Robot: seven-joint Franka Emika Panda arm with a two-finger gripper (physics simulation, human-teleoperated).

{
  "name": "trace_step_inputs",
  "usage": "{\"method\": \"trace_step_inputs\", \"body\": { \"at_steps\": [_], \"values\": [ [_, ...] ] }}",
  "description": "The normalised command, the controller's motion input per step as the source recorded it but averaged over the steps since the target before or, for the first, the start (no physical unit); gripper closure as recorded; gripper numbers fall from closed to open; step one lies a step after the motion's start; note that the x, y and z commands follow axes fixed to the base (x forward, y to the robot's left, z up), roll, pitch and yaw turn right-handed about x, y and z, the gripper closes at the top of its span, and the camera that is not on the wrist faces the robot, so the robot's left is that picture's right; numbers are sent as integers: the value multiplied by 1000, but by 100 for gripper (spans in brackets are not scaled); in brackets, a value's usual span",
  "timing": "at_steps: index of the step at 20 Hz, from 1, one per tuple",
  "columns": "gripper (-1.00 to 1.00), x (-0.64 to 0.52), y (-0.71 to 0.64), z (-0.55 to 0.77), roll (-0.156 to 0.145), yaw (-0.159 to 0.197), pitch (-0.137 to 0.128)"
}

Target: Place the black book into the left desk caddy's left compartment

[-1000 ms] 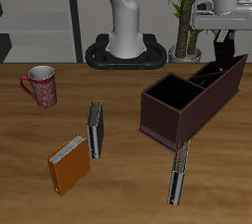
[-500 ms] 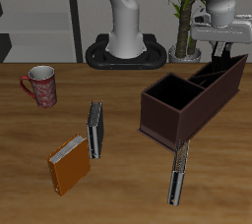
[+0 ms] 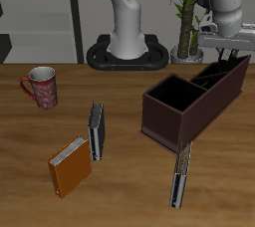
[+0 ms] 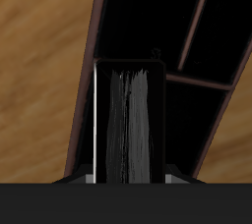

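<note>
Hanging over the far end of the one left desk caddy [image 3: 185, 117], the single gripper [image 3: 230, 48] was poised just above the caddy's rim; its fingers were too small and dark in the exterior view, but the wrist view showed the jaws closed on the black book.

The one black book [image 4: 128, 120] stood upright and edge-on in the wrist view, its pale page edge showing along one side; it sat down between the caddy's dark walls and inner dividers, at the narrow divided end where the left compartment [image 3: 215, 75] lay; whether it touched the floor of that section could not be made out.

Three other books lay on the table [image 3: 129, 196], all outside the caddy: one orange book [image 3: 71, 166] near the front edge; one grey book [image 3: 96, 131] just beside it; one thin patterned book [image 3: 180, 174] in front of the caddy's near end, well apart from the other two.

One red patterned mug [image 3: 41, 86] stood farther back; one potted plant [image 3: 185, 17] stood behind the table.
</note>
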Motion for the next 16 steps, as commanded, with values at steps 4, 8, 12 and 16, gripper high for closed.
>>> {"method": "trace_step_inputs", "body": {
  "at_steps": [4, 8, 12, 16],
  "values": [
    [100, 11, -74, -218, -6, -63, 165],
    [-100, -106, 49, 2, 105, -30, 25],
    [-100, -12, -56, 41, 10, -30, 15],
    [-100, -9, -70, 72, 3, -16, 3]
  ]
}}
